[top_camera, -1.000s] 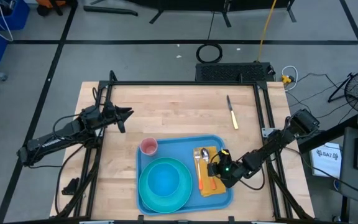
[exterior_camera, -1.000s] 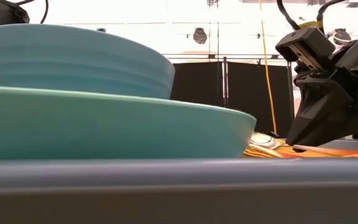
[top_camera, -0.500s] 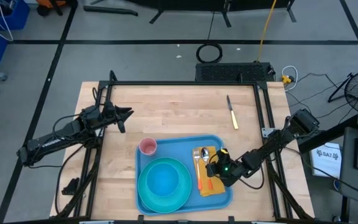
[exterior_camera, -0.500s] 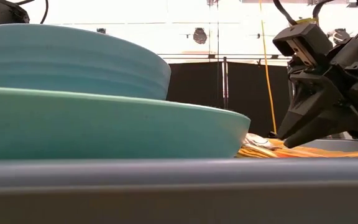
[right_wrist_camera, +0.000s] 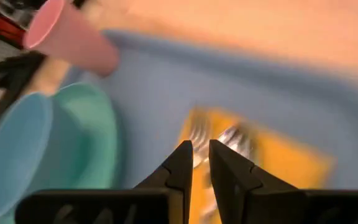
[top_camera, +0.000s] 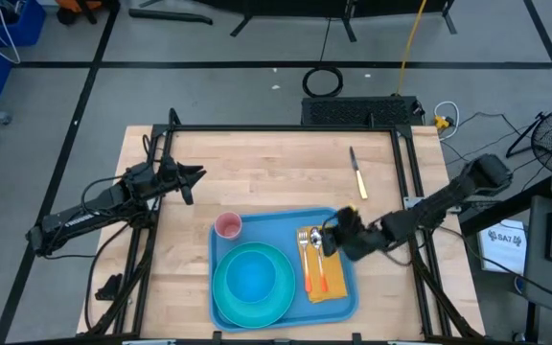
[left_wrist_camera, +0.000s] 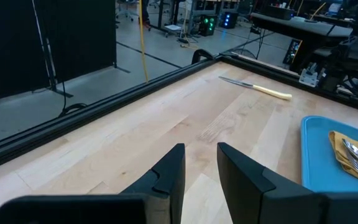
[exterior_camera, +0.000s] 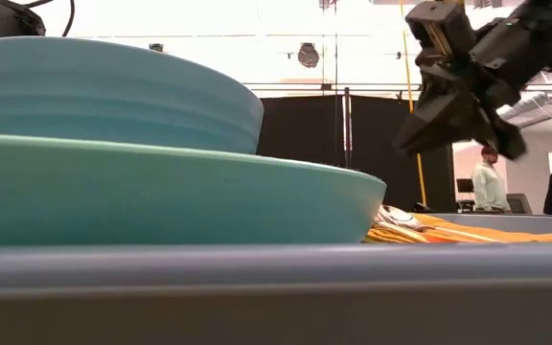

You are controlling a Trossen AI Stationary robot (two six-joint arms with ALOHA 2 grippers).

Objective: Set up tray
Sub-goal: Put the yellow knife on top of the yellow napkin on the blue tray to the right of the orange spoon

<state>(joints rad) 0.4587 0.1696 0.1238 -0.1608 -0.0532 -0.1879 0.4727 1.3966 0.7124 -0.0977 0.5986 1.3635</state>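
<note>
The light-blue tray (top_camera: 276,230) lies at the table's near edge. On it sit a teal plate (top_camera: 223,261) with a blue bowl (top_camera: 252,280) on top, and a yellow napkin (top_camera: 335,276) carrying a fork and a spoon (top_camera: 315,238) with orange handles. A pink cup (top_camera: 228,226) stands at the tray's far left corner. My right gripper (top_camera: 327,238) hovers above the napkin's far end, its fingers (right_wrist_camera: 185,158) nearly together and empty. My left gripper (top_camera: 197,174) waits over the table's left part, partly open.
A knife (top_camera: 357,174) with a pale handle lies on the bare wood toward the far right. Black rails (top_camera: 286,128) frame the table. Bare wood (top_camera: 276,172) stretches between the tray and the far edge. People (exterior_camera: 492,180) stand in the room behind.
My right gripper has risen from the napkin, where it was low over the utensils' orange handles, and has moved toward the table's far edge. The fork and spoon stay lying on the napkin, both handles now uncovered.
</note>
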